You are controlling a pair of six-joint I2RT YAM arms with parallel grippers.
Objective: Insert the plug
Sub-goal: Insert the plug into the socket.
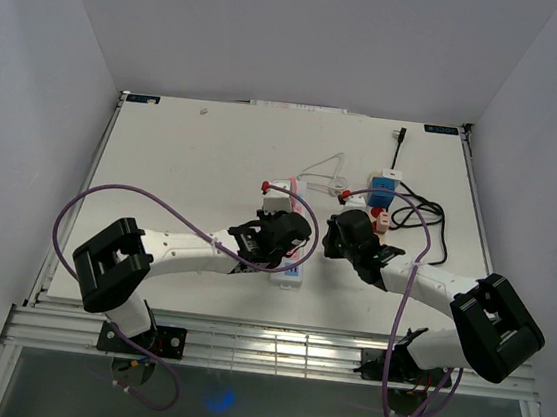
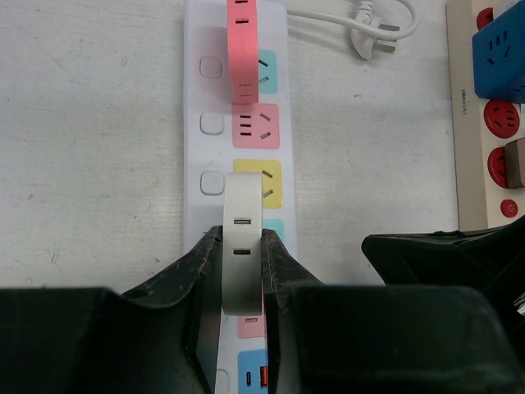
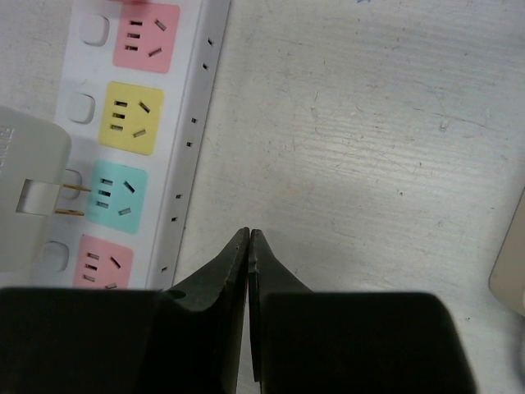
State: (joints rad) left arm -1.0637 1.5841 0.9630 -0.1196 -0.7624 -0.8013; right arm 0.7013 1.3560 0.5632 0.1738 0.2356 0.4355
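Plug (image 2: 242,205), white, gripped in left jaws over power strip (image 2: 197,164), prongs (image 3: 72,213) beside teal socket (image 3: 112,197), not yet in; right jaws closed, empty, above desk (image 3: 369,123); likely hazard: tilted prongs missing slots, unbraced strip sliding.

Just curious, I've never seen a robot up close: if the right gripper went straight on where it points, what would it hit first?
Probably the bare table, just beside the white power strip. The right gripper, shut and empty, aims at open tabletop; nothing shows in between, though depth is unclear.
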